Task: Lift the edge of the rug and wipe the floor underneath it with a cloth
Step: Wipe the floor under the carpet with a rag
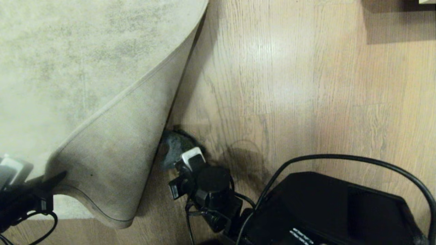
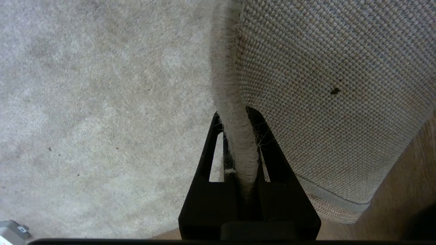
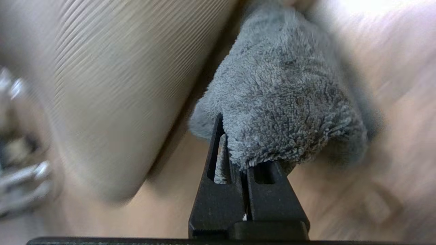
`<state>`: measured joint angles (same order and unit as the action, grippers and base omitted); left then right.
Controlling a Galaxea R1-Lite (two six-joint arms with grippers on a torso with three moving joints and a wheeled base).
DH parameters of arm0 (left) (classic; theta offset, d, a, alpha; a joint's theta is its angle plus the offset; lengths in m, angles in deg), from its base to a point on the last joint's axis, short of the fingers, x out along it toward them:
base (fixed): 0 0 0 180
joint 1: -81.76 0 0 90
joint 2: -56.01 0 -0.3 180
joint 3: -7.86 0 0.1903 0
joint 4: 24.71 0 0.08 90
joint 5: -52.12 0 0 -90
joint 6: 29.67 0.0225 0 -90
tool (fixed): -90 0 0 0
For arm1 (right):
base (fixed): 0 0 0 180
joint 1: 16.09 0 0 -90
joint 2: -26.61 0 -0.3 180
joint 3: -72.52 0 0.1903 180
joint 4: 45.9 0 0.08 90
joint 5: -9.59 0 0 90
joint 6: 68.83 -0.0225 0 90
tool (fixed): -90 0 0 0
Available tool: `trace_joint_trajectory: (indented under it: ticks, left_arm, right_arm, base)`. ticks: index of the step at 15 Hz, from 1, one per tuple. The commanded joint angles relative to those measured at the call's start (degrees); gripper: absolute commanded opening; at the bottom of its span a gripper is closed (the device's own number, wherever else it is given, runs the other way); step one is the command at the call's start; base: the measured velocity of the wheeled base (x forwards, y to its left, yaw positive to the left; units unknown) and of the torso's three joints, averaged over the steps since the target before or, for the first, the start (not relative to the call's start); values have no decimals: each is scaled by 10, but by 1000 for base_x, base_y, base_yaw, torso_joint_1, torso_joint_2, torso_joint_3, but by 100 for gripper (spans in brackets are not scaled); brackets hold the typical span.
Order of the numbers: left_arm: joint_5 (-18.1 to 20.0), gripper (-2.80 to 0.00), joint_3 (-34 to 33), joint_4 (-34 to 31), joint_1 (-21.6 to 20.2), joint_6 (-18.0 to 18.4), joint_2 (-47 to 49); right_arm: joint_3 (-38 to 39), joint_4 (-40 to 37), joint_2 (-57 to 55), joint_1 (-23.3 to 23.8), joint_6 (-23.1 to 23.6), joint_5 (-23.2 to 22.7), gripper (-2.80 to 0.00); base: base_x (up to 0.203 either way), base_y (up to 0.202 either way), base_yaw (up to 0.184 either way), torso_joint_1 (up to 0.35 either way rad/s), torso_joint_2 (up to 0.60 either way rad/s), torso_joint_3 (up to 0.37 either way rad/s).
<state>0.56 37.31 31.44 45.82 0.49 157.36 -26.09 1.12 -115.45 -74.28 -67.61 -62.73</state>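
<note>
Rug (image 1: pixel 112 149) corner lifted and folded back, pinched in left gripper (image 2: pixel 238 136); right gripper (image 3: pixel 243 160) clamps the cloth (image 1: pixel 172 146) on exposed floor (image 1: pixel 272 85), wiping seemingly unfinished.

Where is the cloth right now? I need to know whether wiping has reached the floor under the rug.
In the head view the cloth sits low and centre, clamped in the right gripper, on the floor against the rug's lifted, folded-back flap.
</note>
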Motion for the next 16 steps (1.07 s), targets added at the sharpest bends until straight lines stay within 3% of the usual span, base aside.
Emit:
trace_joint_trajectory:
  ticks: [1, 5, 10, 13, 16]
  left_arm:
    - [2, -280, 0, 5, -1, 2, 0]
    - [2, -280, 0, 5, -1, 2, 2]
    - [2, -280, 1, 5, -1, 2, 2]
    - [2, -280, 1, 5, -1, 1, 2]
    - [2, -280, 1, 5, -1, 1, 2]
  right_arm:
    - [-48, 1, 3, 48, 15, 0, -280]
    - [-111, -36, 57, 104, 30, -1, -280]
    - [-118, -66, 146, 128, 31, -1, -280]
    - [-107, -90, 203, 118, 32, 1, -280]
    - [-40, -109, 250, 62, 32, 0, -280]
  base:
    - [0, 0, 0, 0, 0, 0]
    - [0, 0, 0, 0, 0, 0]
    - [0, 0, 0, 0, 0, 0]
    - [0, 0, 0, 0, 0, 0]
    - [0, 0, 0, 0, 0, 0]
